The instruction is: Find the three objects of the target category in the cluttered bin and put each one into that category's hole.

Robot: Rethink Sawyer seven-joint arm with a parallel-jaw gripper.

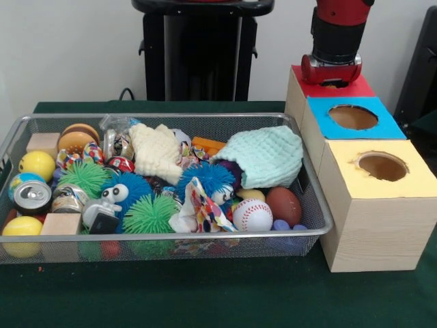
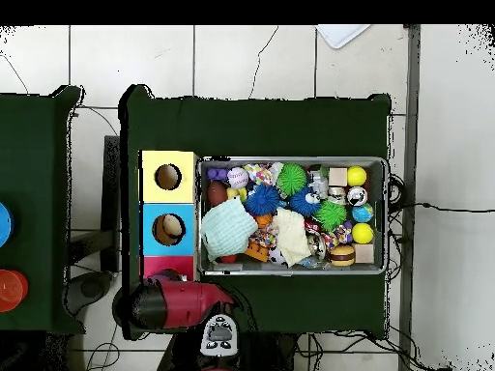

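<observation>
Bin (image 1: 311, 205): balls, spiky toys, cloths, cans, blocks; target category unclear. Gripper (image 1: 332, 70) sits over the red box (image 1: 355, 87); you cannot tell its opening. Baseball (image 1: 252, 214), near front right: light, hard, smooth; grip it across the middle

**Arm over red box, bin full**

Parked low over the red box (image 1: 332, 87), the arm (image 1: 336, 41); fingers hidden. Beside it, blue box (image 1: 351, 117) and yellow box (image 1: 382, 171), holes open. In the bin (image 1: 314, 205): cloth (image 1: 266, 156) at right end, baseball (image 1: 252, 214) and football (image 1: 283, 205) near front right corner, can (image 1: 32, 197) at left end.
</observation>
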